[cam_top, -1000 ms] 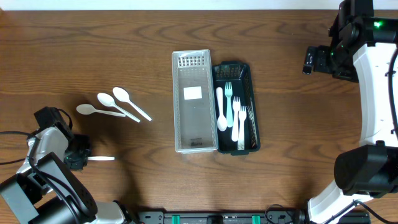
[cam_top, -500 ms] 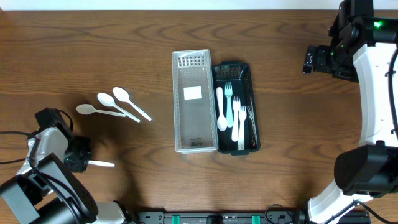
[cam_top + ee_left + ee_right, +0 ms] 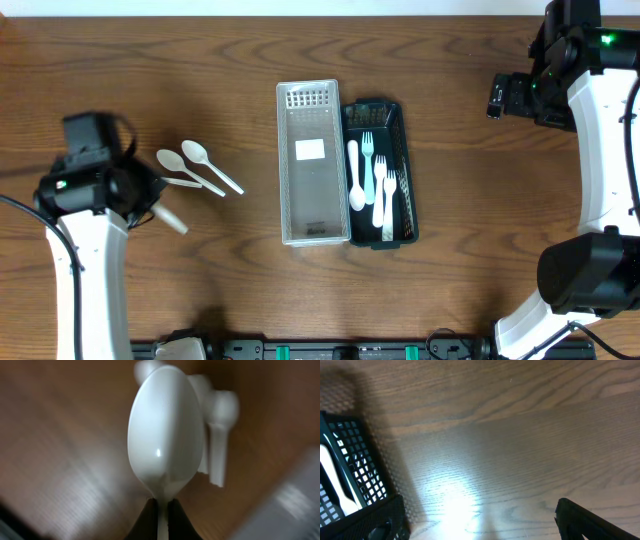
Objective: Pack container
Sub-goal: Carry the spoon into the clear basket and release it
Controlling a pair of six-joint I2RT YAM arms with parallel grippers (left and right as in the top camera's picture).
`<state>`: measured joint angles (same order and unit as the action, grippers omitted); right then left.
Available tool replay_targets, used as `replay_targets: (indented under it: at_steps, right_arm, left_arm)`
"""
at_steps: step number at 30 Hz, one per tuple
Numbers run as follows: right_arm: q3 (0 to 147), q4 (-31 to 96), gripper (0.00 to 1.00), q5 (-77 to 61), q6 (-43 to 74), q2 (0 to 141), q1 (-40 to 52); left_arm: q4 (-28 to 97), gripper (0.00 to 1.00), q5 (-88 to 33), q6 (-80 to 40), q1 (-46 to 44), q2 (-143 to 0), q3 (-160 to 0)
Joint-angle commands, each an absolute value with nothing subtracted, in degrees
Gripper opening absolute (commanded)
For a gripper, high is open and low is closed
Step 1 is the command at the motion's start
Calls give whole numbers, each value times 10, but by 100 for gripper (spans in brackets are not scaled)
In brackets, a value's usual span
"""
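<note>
The left claw (image 3: 148, 198) is pinching a white plastic spoon (image 3: 166, 445), well to the left of the clear tray (image 3: 300, 235). In the blurred left wrist view its dark fingertips (image 3: 146, 519) press together on the handle just under the bowl. Three loose spoons (image 3: 212, 168) lie on the worktop (image 3: 200, 60) between that claw and the tray, nearer the claw. A black basket (image 3: 398, 112) touches the tray's right side and holds white forks (image 3: 381, 195) and a packed spoon (image 3: 356, 178). The right claw (image 3: 477, 510) is spread wide and holds nothing, well to the right of the tray, past the basket
</note>
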<state>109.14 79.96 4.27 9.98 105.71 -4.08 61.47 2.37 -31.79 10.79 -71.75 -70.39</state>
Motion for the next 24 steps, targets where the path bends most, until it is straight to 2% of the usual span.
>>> replay_targets:
  at_steps: [1, 8, 12, 16, 24]
  right_arm:
    - [1089, 802, 99, 41, 91, 1057, -37]
    - [1089, 807, 99, 40, 91, 1057, -37]
    - [1089, 808, 99, 40, 91, 1057, -37]
    - [1089, 808, 99, 40, 91, 1057, -37]
    - [1089, 810, 99, 40, 91, 1057, -37]
  left_arm:
    - [635, 6, 22, -269, 11, -712, -783]
    - [572, 6, 22, -224, -187, -752, -840]
    - [531, 6, 22, -170, -259, -806, -840]
    - [507, 6, 22, -108, -300, -888, -840]
    - [504, 6, 19, -108, -303, -1004, -840]
